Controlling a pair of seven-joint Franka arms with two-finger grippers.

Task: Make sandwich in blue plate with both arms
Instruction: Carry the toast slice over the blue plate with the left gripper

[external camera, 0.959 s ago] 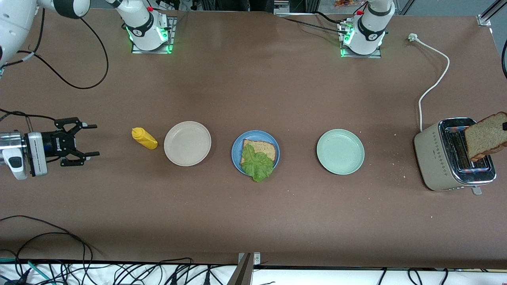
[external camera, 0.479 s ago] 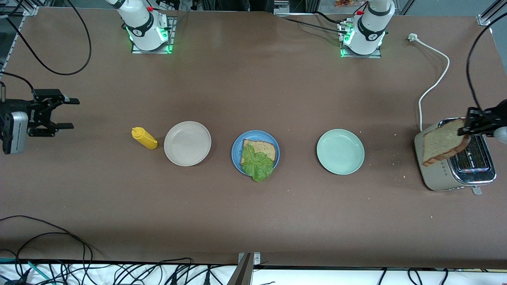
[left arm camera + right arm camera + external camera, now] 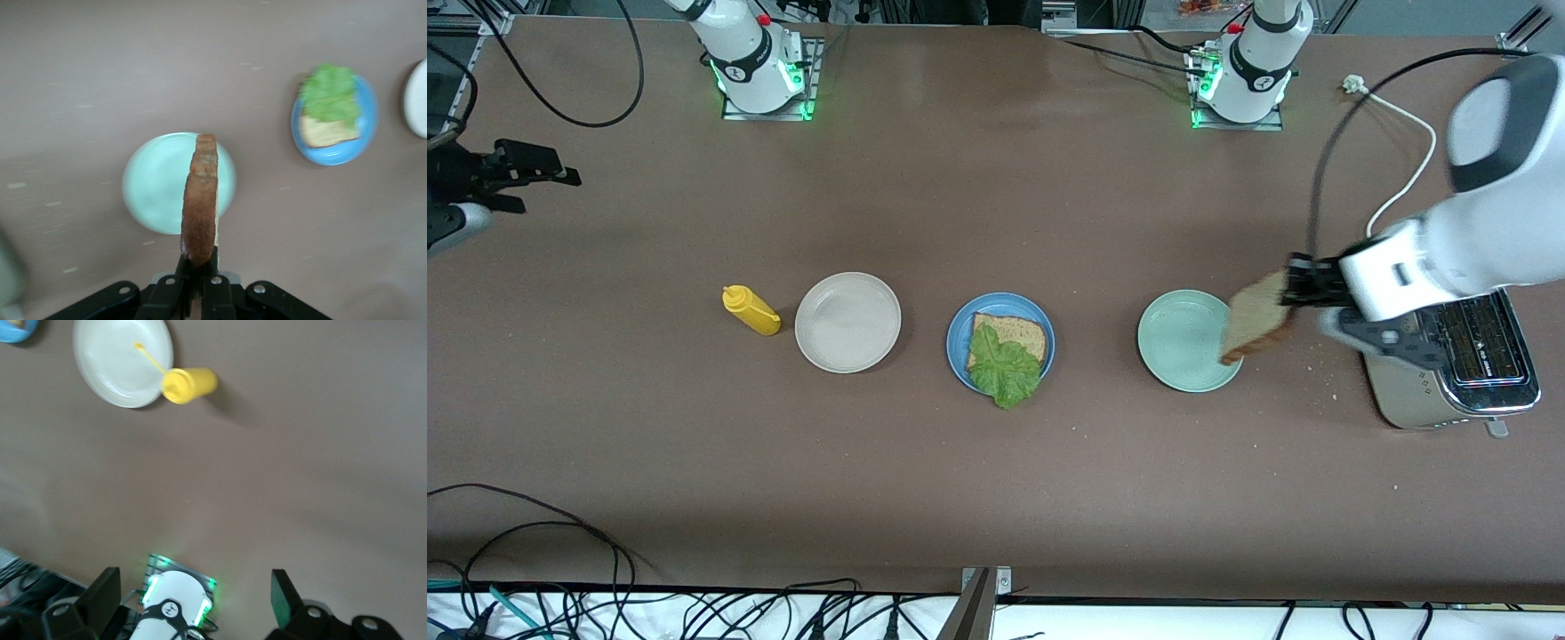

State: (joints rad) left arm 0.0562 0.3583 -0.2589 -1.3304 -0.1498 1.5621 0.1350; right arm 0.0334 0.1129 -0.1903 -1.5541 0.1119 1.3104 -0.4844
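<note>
The blue plate (image 3: pixel 959 331) sits mid-table with a brown bread slice (image 3: pixel 1018 333) on it and a ruffled lettuce leaf (image 3: pixel 1005 369) lying over that slice and past the rim. My left gripper (image 3: pixel 1288 286) is shut on a second bread slice (image 3: pixel 1256 316), held on edge over the rim of the pale green plate (image 3: pixel 1183 342). In the left wrist view the slice (image 3: pixel 200 200) stands upright out of the left gripper (image 3: pixel 199 267), with the blue plate (image 3: pixel 365 130) farther off. My right gripper (image 3: pixel 547 191) hangs open and empty over the right arm's end of the table; the right wrist view shows it (image 3: pixel 195 590) the same.
A toaster (image 3: pixel 1449 391) stands at the left arm's end, partly under the left arm, with a white cable (image 3: pixel 1405 169) running from it. A beige-white plate (image 3: pixel 847 322) and a yellow squeeze bottle (image 3: pixel 751 311) lie toward the right arm's end.
The left gripper has carried the bread slice from over the toaster to over the pale green plate. The right gripper has drawn back, away from the front camera, staying open.
</note>
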